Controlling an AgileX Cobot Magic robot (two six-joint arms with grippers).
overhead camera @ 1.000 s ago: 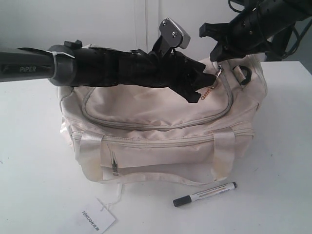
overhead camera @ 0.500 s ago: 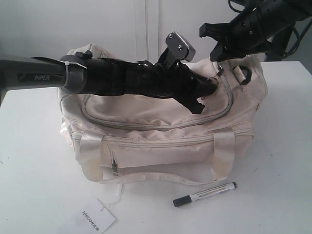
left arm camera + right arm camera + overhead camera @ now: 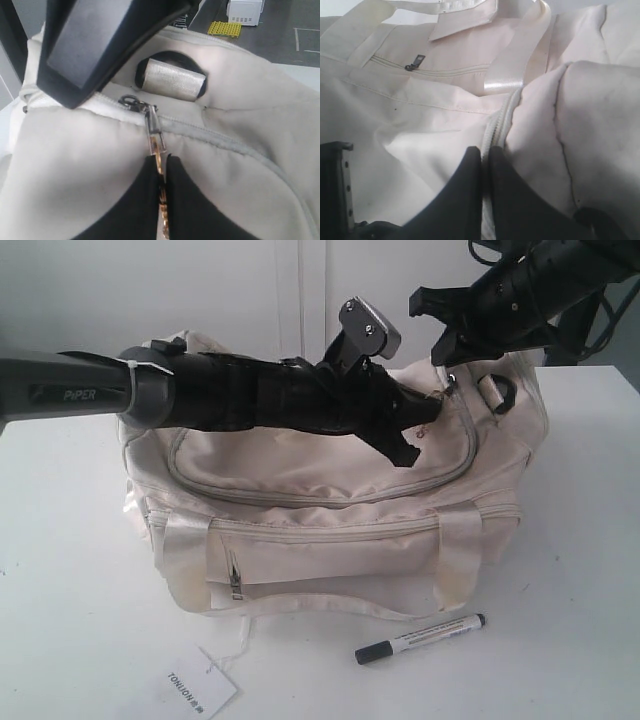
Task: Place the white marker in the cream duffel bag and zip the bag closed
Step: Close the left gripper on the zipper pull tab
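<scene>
Left gripper [image 3: 160, 163] raised, clamping zipper pull [image 3: 153, 132] (right gripper [image 3: 485, 153] pinches bag [image 3: 330, 540]), white marker [image 3: 421, 638] well apart

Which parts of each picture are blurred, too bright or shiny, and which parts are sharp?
Exterior view: white table nearly washed out, only a soft shadow beneath the cream fabric duffel bag; slim white marker with black cap sharp. Left wrist view: gold chain zipper pull in focus, left pincer blurred and dark. Right wrist view: glare on the shiny satin handle; right pincer soft.
</scene>
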